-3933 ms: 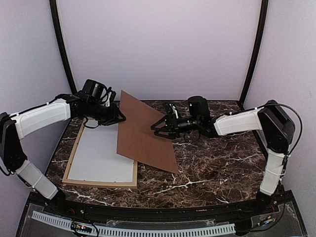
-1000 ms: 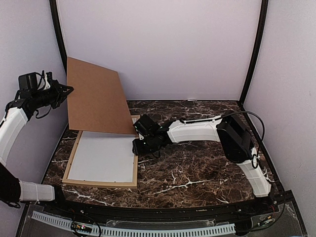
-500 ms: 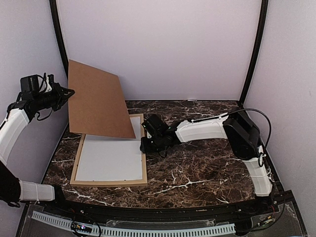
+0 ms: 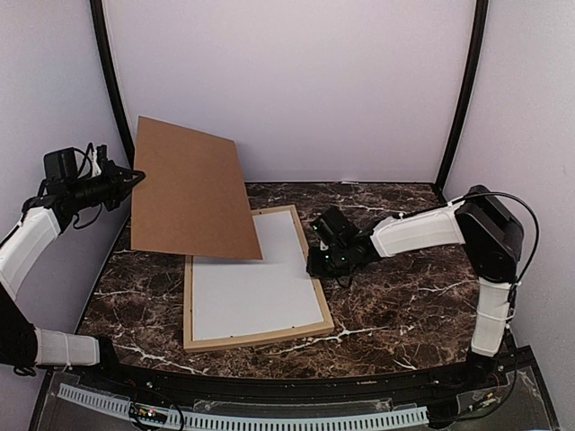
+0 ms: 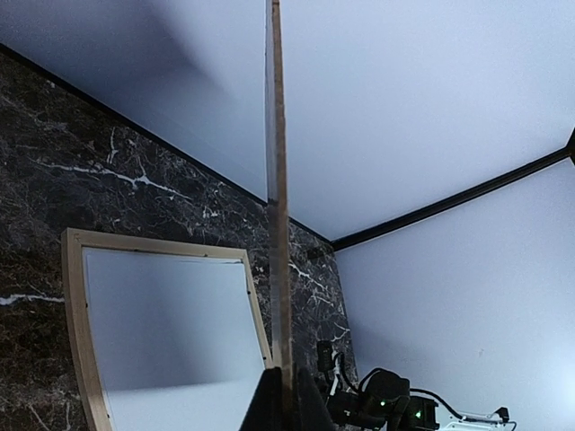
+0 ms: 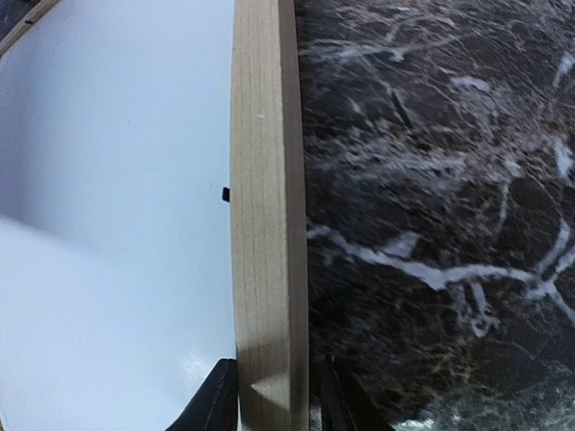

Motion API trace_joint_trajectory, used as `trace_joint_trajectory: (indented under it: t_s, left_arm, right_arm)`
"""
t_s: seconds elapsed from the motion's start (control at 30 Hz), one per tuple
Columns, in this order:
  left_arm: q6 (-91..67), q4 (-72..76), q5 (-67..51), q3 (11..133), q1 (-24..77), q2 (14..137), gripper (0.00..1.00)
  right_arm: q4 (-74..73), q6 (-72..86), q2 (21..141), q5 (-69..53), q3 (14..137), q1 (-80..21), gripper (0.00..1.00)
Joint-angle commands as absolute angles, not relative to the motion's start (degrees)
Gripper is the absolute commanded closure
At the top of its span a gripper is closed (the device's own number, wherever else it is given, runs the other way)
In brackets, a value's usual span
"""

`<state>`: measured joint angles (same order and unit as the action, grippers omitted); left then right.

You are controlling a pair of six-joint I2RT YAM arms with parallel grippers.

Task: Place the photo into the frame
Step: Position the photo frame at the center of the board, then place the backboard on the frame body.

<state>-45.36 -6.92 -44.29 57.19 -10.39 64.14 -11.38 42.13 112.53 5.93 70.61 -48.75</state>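
Frame (image 4: 260, 336) slid right, turned slightly.
Pale wood, white inside; right hand (image 4: 314, 262) grips its rail, left hand (image 4: 130, 180) clamps board (image 4: 190, 197) aloft; dark marble tabletop (image 4: 404, 305), lilac walls (image 4: 296, 90).

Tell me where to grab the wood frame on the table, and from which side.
Pinch the frame by its right long rail from above, one finger each side. It lies flat, so only the thin raised rail offers a pinch; the right gripper holds it there. The backing board in the left gripper overhangs its far left corner.
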Motion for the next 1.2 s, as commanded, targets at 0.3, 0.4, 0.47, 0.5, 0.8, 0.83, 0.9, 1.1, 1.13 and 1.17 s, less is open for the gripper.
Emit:
trace_joint_trajectory:
  t_s: [0.3,0.4,0.47,0.5,0.8,0.83,0.9,1.1,1.13,1.17]
  left_arm:
    - [-58.0,12.1,-43.5,42.6,2.4,57.2,1.00]
    - [-60.4,14.2,-41.8,39.0,4.2,55.7,1.00]
    - [-61.7,15.8,-40.6,36.5,5.5,54.7,1.00]
    - [-62.3,17.2,-40.2,34.8,6.4,54.3,1.00]
    - [-65.7,22.8,-33.8,28.9,12.3,55.2,1.00]
    - [-65.5,22.9,-33.2,28.8,12.9,55.6,1.00]
    - [-65.8,23.9,-33.0,28.4,13.3,56.6,1.00]
    - [-67.0,26.8,-32.0,27.1,14.3,59.3,1.00]
    - [-67.1,26.8,-31.8,27.1,14.6,59.6,1.00]
    - [-67.0,26.8,-31.3,27.1,14.7,59.6,1.00]
  right_arm:
    - [-9.1,42.7,101.1,4.8,63.1,-45.3,0.55]
    - [-10.1,40.9,98.7,4.0,63.8,-43.8,0.49]
    - [-11.6,39.5,97.8,4.9,64.6,-42.9,0.47]
    - [-12.2,38.9,97.5,5.3,64.9,-42.3,0.46]
    - [-13.0,37.3,96.0,5.4,64.4,-38.9,0.46]
    - [-13.0,37.3,96.0,5.4,64.2,-38.8,0.46]
    - [-12.7,37.3,95.9,5.3,63.8,-38.6,0.45]
    - [-12.0,37.1,95.7,5.1,62.6,-38.2,0.45]
    - [-11.9,37.1,95.7,5.1,62.4,-38.2,0.45]
    - [-11.8,36.9,95.7,5.1,62.3,-38.1,0.45]
